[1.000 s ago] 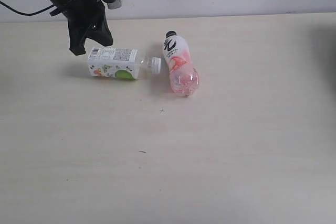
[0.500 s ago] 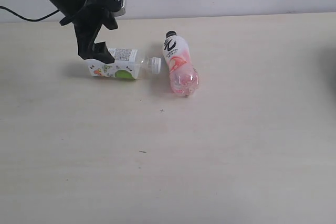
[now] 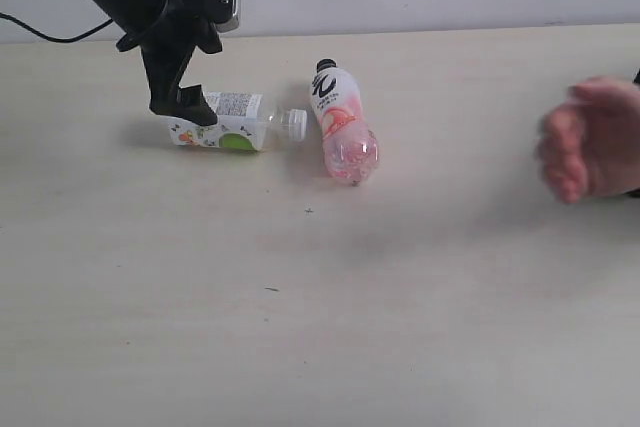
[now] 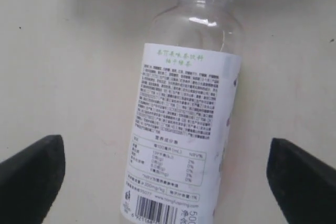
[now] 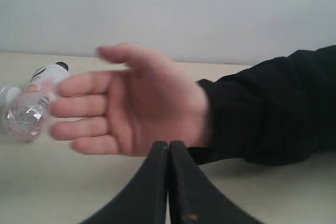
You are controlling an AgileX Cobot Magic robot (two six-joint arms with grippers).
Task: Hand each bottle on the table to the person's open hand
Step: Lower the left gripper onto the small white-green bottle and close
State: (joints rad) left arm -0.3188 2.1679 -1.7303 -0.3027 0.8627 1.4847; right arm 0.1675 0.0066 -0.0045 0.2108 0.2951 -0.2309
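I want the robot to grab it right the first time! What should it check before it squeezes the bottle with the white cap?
1. Left gripper open: ok, one finger shows on each side of the white-capped bottle.
2. Bottle centred between the fingers: ok in the left wrist view.
3. Fingers low enough to grip: not yet.
4. Pink bottle clear of the grip: ok, it lies on the table by the cap end, away from the fingers.
5. Person's hand open: ok, palm out at the right, though blurred.
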